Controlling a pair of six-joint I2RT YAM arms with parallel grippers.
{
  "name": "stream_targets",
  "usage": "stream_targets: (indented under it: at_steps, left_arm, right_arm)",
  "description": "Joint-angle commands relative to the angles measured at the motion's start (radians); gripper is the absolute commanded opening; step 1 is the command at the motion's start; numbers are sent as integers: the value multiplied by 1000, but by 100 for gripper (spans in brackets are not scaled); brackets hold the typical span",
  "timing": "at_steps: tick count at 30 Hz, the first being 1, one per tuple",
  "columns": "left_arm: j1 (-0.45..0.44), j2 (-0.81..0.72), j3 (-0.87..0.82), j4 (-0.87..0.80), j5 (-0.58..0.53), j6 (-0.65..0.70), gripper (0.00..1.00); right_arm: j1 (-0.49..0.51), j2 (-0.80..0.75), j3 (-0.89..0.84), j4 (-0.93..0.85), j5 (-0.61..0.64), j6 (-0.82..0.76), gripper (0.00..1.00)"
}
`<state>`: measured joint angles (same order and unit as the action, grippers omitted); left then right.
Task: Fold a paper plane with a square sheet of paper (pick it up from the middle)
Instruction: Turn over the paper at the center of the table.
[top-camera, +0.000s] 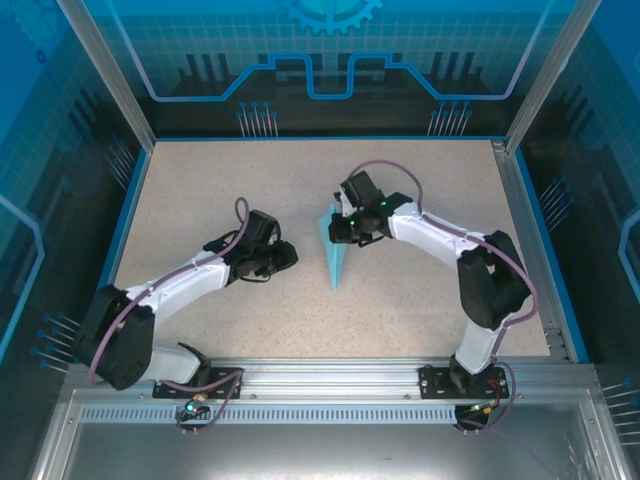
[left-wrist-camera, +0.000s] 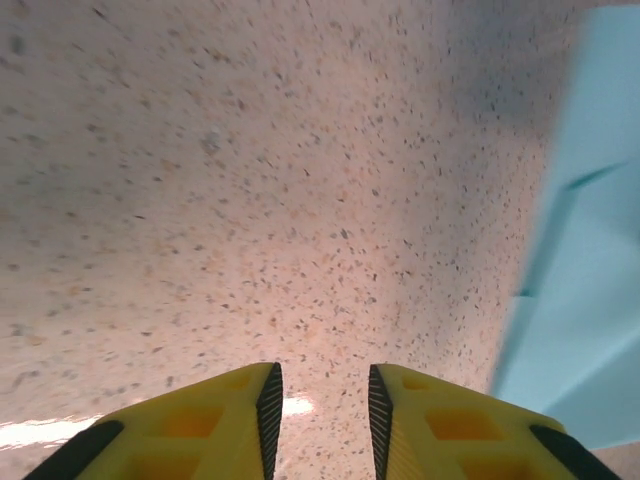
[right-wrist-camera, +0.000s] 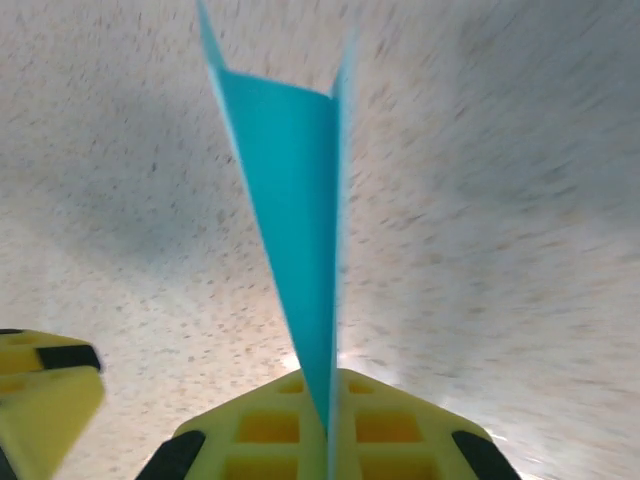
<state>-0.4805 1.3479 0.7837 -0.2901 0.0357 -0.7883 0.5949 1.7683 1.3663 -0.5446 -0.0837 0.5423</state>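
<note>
The square sheet of paper now stands folded as a slim cyan paper plane (top-camera: 334, 255) on the table's middle, its point toward the near edge. My right gripper (top-camera: 341, 228) is shut on the plane's wide far end. In the right wrist view the folded paper (right-wrist-camera: 295, 200) rises on edge from between the closed yellow fingers (right-wrist-camera: 328, 425). My left gripper (top-camera: 291, 256) sits just left of the plane, apart from it. Its jaws (left-wrist-camera: 323, 415) stand open over bare table, with the cyan paper (left-wrist-camera: 590, 250) off to their right.
The speckled beige tabletop (top-camera: 220, 190) is bordered by a blue rim and dark walls (top-camera: 110, 90) with blue patterns. A metal rail (top-camera: 330, 375) carries both arm bases at the near edge. A yellow fingertip of the left gripper (right-wrist-camera: 40, 400) shows low left in the right wrist view.
</note>
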Motion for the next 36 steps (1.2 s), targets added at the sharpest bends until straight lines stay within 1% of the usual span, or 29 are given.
stream_targets:
  at_steps: [1, 2, 4, 7, 9, 12, 14, 17, 18, 20, 22, 23, 25, 26, 29, 31, 33, 34, 36]
  left_arm:
    - [8, -66, -32, -54, -118, -31, 33]
    - [7, -79, -39, -58, -137, -35, 34]
    - [8, -109, -50, -74, -178, -51, 35]
    - [8, -155, -75, -88, -234, -90, 36]
    - [8, -188, -95, -92, -267, -112, 39]
    - [10, -226, -107, -127, -324, -147, 43]
    - [13, -242, -112, -142, -343, -153, 44]
    - [16, -257, -116, -153, -341, -160, 45]
    - [16, -260, -116, -157, -340, -159, 45]
    - [16, -267, -119, -166, -341, -162, 45]
    - [18, -274, -122, -177, -346, -167, 45]
    - [17, -278, -125, -175, -346, -165, 45]
    - [19, -289, -134, -171, -344, -169, 46]
    - [19, -290, -138, -164, -340, -169, 46]
    - [19, -285, -144, -141, -320, -165, 47]
    - [19, -273, -136, -137, -313, -160, 48]
    - [19, -256, -128, -124, -295, -144, 48]
    - [20, -244, -122, -117, -281, -140, 49]
    - [19, -220, -114, -98, -253, -132, 49]
  right_arm:
    - [-6, -20, 120, -350, 347, -152, 7]
    - [0, -8, 151, -404, 435, -162, 7]
    - [32, 38, 229, -522, 654, -160, 7]
    - [80, 124, 304, -626, 835, -141, 8]
    - [110, 185, 343, -663, 877, -126, 9]
    - [163, 298, 421, -707, 878, -94, 11]
    - [199, 381, 485, -735, 865, -66, 13]
    - [245, 509, 593, -769, 799, -33, 17]
    - [258, 542, 632, -777, 759, -25, 19]
    - [278, 585, 681, -750, 668, -21, 24]
    - [286, 582, 703, -704, 536, -17, 31]
    - [285, 565, 697, -674, 478, -23, 35]
    - [279, 480, 632, -564, 371, -40, 52]
    - [272, 438, 596, -522, 327, -38, 57]
    - [226, 261, 402, -317, 110, -39, 70]
    - [184, 144, 282, -215, 30, -20, 73]
    - [126, 39, 141, -111, -10, 5, 71]
    - [86, -5, 63, -49, -59, 21, 66]
    - [-12, -51, -78, 92, -228, 63, 55]
